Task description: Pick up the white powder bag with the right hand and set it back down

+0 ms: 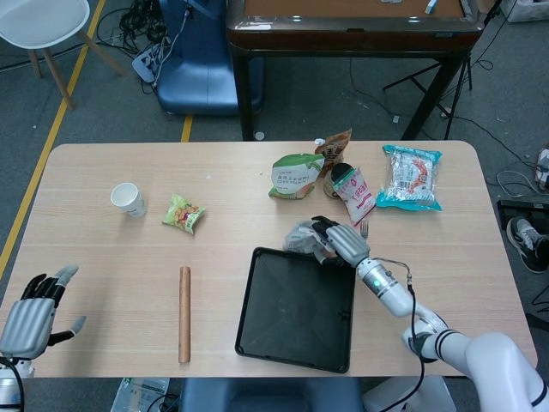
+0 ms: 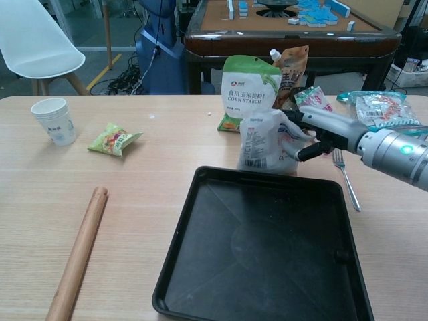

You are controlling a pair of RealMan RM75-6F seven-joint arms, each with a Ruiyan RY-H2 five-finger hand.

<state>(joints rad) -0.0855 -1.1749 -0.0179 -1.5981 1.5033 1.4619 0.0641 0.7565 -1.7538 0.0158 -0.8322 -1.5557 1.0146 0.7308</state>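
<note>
The white powder bag [image 2: 263, 142] stands on the table just behind the far rim of the black tray [image 2: 200, 182]. My right hand [image 2: 315, 131] reaches in from the right and holds the bag's right side, fingers over its upper edge and thumb low beside it. The head view has the bag [image 1: 298, 235] and the right hand [image 1: 340, 241] at the tray's far right corner [image 1: 352, 268]. My left hand [image 1: 30, 313] hangs open off the table's near left corner, holding nothing.
A corn starch bag [image 2: 249, 85] and a brown pouch [image 2: 291, 65] stand right behind the white bag. A fork [image 2: 346, 175] lies to the right. A noodle packet [image 1: 410, 177], rolling pin [image 2: 77, 257], paper cup [image 2: 55, 121] and green snack packet [image 2: 115, 140] lie further off.
</note>
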